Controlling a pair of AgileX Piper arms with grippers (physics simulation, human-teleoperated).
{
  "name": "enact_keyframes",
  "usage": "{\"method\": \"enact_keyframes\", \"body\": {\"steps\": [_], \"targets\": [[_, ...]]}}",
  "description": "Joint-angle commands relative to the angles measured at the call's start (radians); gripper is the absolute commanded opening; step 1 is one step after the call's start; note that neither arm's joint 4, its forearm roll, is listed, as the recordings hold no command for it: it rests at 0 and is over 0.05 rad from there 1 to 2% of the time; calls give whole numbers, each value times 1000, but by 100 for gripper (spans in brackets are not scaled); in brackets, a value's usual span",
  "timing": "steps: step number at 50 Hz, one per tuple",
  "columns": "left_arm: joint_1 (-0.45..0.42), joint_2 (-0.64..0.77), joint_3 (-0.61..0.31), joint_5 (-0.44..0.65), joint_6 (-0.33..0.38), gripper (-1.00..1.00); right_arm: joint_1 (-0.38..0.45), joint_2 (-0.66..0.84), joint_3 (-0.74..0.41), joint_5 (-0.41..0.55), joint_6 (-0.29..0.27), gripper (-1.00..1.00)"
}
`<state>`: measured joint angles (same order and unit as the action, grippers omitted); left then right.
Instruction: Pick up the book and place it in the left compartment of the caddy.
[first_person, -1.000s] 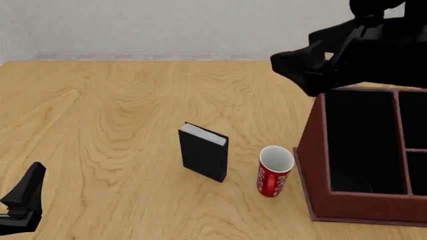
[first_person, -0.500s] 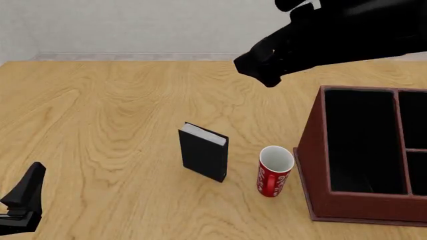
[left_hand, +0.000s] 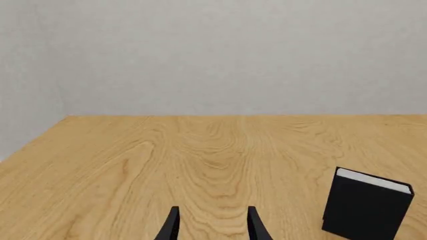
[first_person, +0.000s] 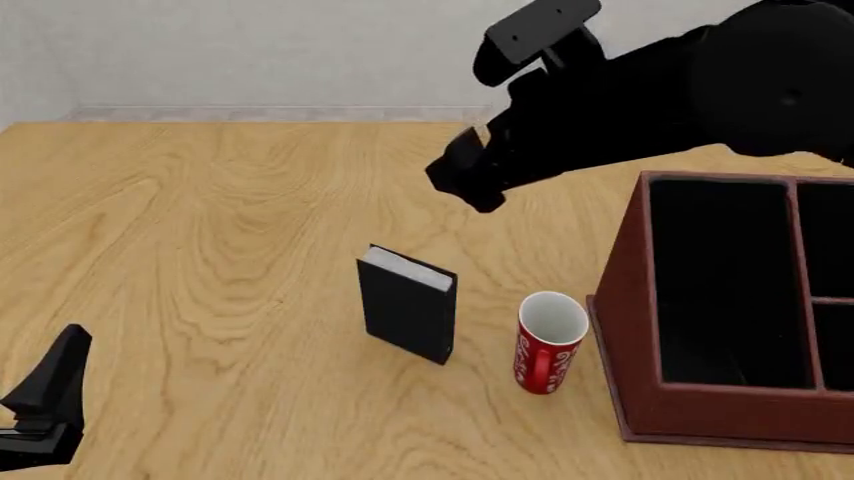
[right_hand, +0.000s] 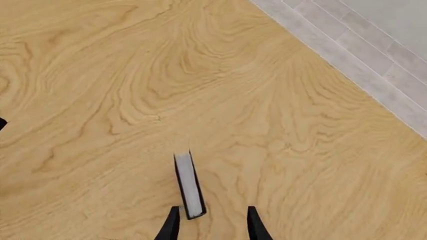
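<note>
The book (first_person: 407, 318) stands upright on the table (first_person: 200, 230), left of the mug (first_person: 550, 342) and caddy (first_person: 638, 330), with the right gripper (right_hand: 208, 227) spread empty above it; stiff and probably light, it looks best pinched across its covers near the top.

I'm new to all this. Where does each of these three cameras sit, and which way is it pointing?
Front view: fixed above and behind the arms, looking down over the table at the book, mug and caddy; both arms show, the right gripper above the book.
Left wrist view: low behind the left gripper, looking level across the table to the wall; fingertips show.
Right wrist view: behind the right gripper, looking down onto the book's page edges.
Shared: all three see the upright book.
</note>
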<state>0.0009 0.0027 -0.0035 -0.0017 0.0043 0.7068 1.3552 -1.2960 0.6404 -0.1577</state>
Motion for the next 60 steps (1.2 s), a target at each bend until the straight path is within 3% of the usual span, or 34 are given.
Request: {"method": "enact_keyframes", "body": {"steps": [1, 60], "targets": [[0, -1, 0, 0, 0, 100, 10, 44, 29, -37, 15, 100], [0, 0, 1, 0, 0, 100, 24, 218, 87, -135, 47, 100]]}}
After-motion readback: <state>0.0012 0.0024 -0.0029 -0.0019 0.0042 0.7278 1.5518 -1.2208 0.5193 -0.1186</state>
